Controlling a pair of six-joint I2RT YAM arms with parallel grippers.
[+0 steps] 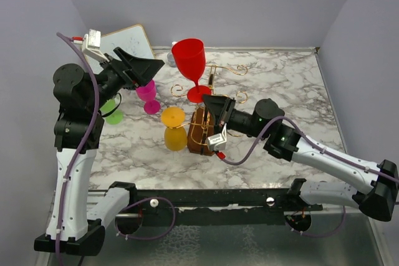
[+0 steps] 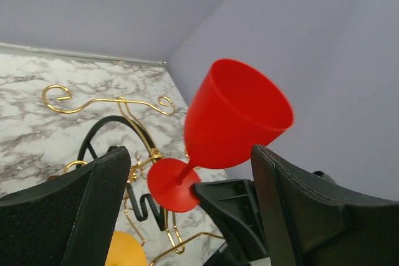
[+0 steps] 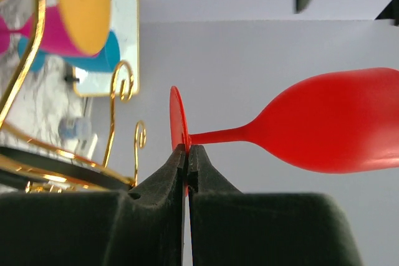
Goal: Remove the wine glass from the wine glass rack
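The right gripper (image 3: 187, 154) pinches only the foot's rim of the red plastic wine glass (image 1: 188, 57), upright above the gold wire rack on its brown wooden base (image 1: 199, 134), while the left gripper (image 1: 144, 74) stands spread wide, so that thin edge-hold could let the top-heavy glass pivot and drop.

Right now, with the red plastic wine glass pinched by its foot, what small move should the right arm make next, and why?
Probably ease the right gripper sideways, clear of the gold wire rack, jaws kept shut. It pinches only the foot's rim of the red wine glass, close beside the rack's curls.
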